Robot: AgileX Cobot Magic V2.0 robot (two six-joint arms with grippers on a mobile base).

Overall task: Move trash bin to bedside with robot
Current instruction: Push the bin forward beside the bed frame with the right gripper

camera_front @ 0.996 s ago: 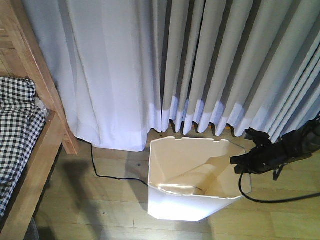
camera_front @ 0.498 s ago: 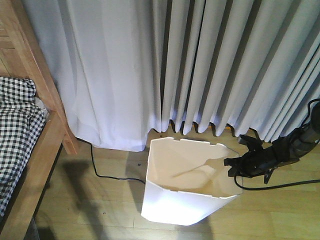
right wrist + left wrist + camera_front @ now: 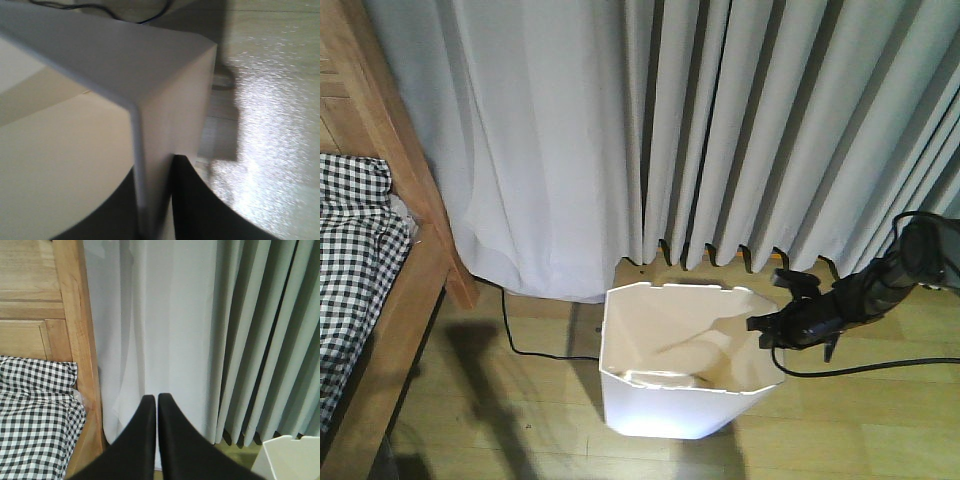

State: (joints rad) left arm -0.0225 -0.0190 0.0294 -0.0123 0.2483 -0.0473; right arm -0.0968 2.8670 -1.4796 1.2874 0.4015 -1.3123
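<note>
While the right end effector [image 3: 763,328] is clamped on the bin's right rim, one finger inside the wall and one outside, the bin [image 3: 660,405] stands upright on the floor [image 3: 870,425] just before the curtain [image 3: 570,150], well apart from the bed [image 3: 390,290] at left. Fingers together and holding nothing, the left end effector [image 3: 155,397] faces the curtain.

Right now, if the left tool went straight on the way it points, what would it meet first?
Probably the pale curtain, dead ahead of the left tool. The bed frame lies left of that line, the trash bin low right; depth is unclear.
</note>
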